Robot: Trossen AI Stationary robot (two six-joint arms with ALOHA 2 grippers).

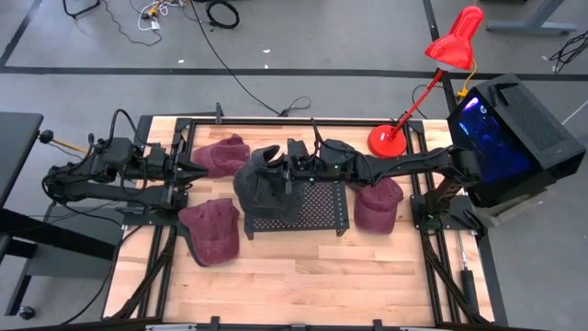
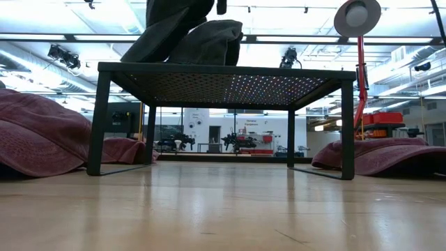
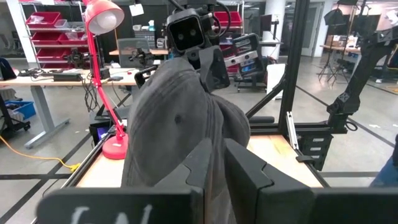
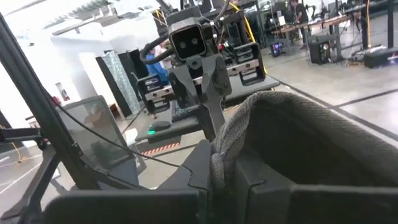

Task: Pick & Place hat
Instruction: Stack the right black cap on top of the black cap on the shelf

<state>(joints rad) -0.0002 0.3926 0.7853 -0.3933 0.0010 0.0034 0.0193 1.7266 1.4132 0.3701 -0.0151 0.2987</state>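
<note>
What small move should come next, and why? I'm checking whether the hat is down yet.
Probably lower the dark hat a little further onto the black mesh stand. Only the right claw is shut on its fabric, and in the low view it sits bunched at the stand's left end, so releasing now seems early.

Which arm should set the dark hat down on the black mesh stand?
Probably right: the right gripper reaches over the mesh stand pinching the dark hat; the left gripper is empty, beside the stand.
</note>
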